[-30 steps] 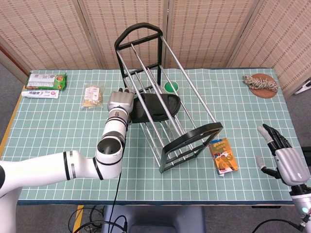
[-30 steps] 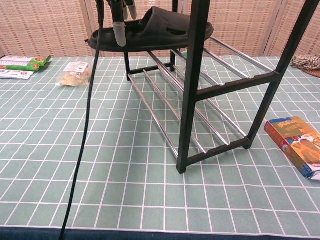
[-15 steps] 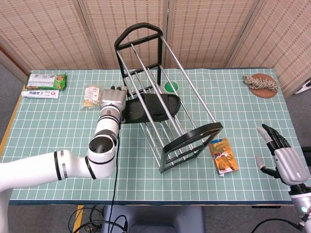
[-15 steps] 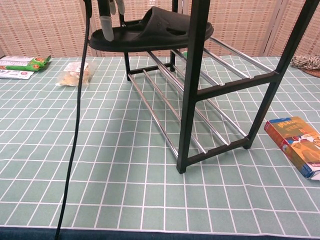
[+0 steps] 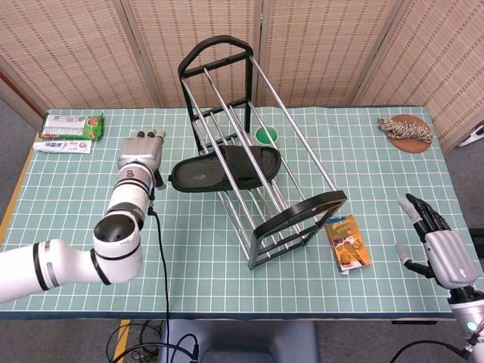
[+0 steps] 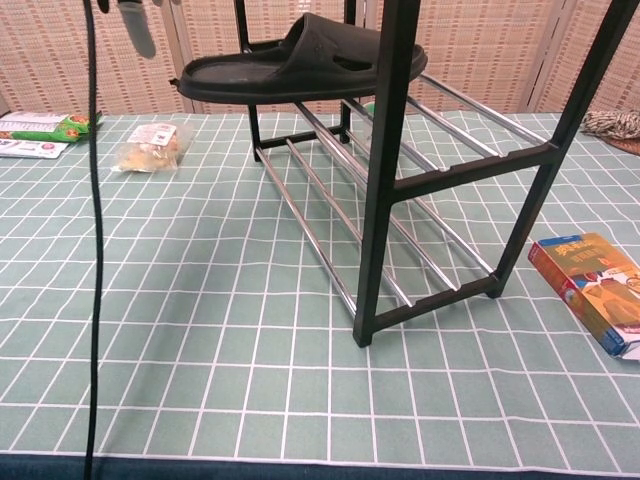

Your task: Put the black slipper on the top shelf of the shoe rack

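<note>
The black slipper [image 5: 225, 168] lies flat on the middle rails of the black-framed metal shoe rack [image 5: 299, 219], its heel end sticking out past the rack's left side. In the chest view the slipper [image 6: 300, 65] rests on the middle rails beside the rack's front post [image 6: 385, 170]. My left hand [image 5: 142, 151] hovers to the left of the slipper, apart from it and holding nothing; its fingers [image 6: 135, 22] show at the top left of the chest view. My right hand [image 5: 442, 246] is off the table's right edge, fingers spread and empty.
A snack bag [image 6: 150, 145] lies below my left hand. A toothpaste box [image 5: 62, 146] and a green packet [image 5: 72, 125] sit far left. An orange box [image 5: 349, 242] lies right of the rack, a rope coaster [image 5: 408, 127] far right. A black cable [image 6: 93, 250] hangs from my left arm.
My left hand has let go of the slipper's heel end and drawn away to the left. The slipper stays on the middle rails. The right hand has barely moved.
</note>
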Controlling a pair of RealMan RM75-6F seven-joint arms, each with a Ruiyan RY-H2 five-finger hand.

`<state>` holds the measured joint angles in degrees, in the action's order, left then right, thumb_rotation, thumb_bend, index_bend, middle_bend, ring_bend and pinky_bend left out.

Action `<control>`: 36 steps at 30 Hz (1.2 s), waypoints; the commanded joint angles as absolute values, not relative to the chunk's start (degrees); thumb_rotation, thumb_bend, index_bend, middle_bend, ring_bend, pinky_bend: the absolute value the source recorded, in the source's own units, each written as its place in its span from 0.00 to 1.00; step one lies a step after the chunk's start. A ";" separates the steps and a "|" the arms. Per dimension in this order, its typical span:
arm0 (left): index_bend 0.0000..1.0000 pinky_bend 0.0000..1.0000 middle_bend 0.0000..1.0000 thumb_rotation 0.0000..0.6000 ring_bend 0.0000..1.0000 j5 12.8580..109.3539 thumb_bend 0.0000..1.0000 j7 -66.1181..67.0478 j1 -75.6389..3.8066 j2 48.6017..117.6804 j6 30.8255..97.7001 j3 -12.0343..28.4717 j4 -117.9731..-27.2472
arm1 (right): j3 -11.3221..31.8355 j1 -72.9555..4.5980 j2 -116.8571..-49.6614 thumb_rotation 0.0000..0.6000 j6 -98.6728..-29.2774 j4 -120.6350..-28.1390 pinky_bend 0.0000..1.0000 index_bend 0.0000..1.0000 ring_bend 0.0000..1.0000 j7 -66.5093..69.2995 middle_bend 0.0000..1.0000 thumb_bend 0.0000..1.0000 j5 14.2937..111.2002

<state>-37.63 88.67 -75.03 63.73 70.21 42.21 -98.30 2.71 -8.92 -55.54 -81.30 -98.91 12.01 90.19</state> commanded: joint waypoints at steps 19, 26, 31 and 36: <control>0.09 0.17 0.01 1.00 0.00 -30.60 0.16 78.43 -57.22 46.61 54.90 31.28 -110.23 | 3.33 -9.84 -57.20 1.00 -80.30 -99.03 0.12 0.00 0.00 8.98 0.00 0.44 89.15; 0.10 0.17 0.02 1.00 0.00 -31.81 0.17 75.73 -57.53 46.65 52.39 27.01 -110.25 | 4.15 -7.53 -57.23 1.00 -90.22 -97.70 0.12 0.00 0.00 12.90 0.00 0.45 95.56; 0.10 0.17 0.02 1.00 0.00 -31.29 0.17 72.86 -57.84 47.55 50.83 24.32 -110.12 | 3.84 -6.30 -56.62 1.00 -92.57 -97.39 0.12 0.00 0.00 13.97 0.00 0.45 96.31; 0.11 0.17 0.02 1.00 0.00 -31.36 0.17 71.87 -60.22 47.20 51.76 23.03 -110.42 | 3.25 -6.98 -56.23 1.00 -89.89 -97.77 0.12 0.00 0.00 13.89 0.00 0.45 95.54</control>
<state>-31.26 72.14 -59.59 47.34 51.42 23.39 -110.30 3.47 -6.64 -56.44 -90.81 -97.66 13.85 95.83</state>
